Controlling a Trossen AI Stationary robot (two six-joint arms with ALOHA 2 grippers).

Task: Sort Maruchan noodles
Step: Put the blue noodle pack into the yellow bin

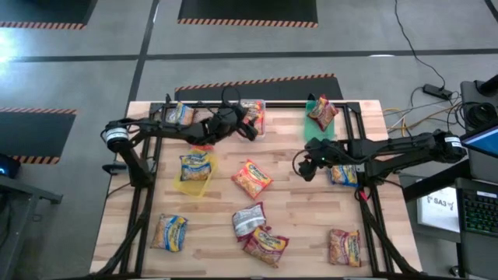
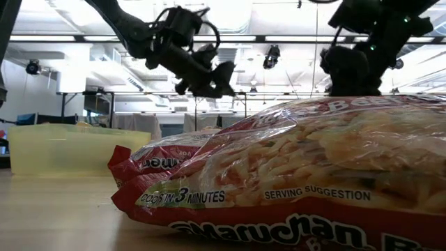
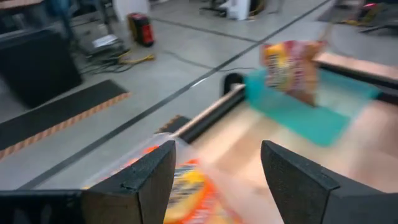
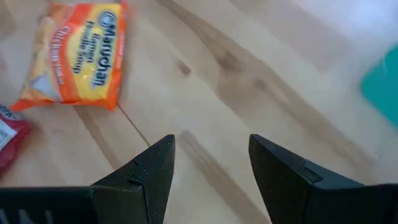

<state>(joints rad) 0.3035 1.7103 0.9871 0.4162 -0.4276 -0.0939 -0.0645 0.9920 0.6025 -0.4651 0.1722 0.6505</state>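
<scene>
Maruchan packets lie scattered flat on the wooden table: an orange one (image 1: 251, 177), a silvery one (image 1: 247, 219), dark red ones (image 1: 264, 245) (image 1: 344, 247) and a yellow-and-blue one (image 1: 169, 232). Another yellow-and-blue packet (image 1: 194, 166) lies in the yellow tub (image 1: 185, 187). A reddish packet (image 1: 321, 111) leans in the green tub (image 1: 311, 124). Orange packets (image 1: 255, 115) sit in the clear tub. My left gripper (image 1: 250, 128) (image 3: 217, 180) hovers open and empty over the clear tub's orange packet (image 3: 186, 190). My right gripper (image 1: 299, 165) (image 4: 211, 168) hangs open and empty over bare wood, right of the orange packet (image 4: 78, 56).
A yellow-and-blue packet (image 1: 342, 175) lies under my right arm, and another packet (image 1: 179, 115) lies at the far left corner. A dark frame (image 1: 354, 109) borders the table. In the low view a dark red packet (image 2: 313, 174) fills the foreground. Bare wood shows around the table's middle (image 1: 303, 210).
</scene>
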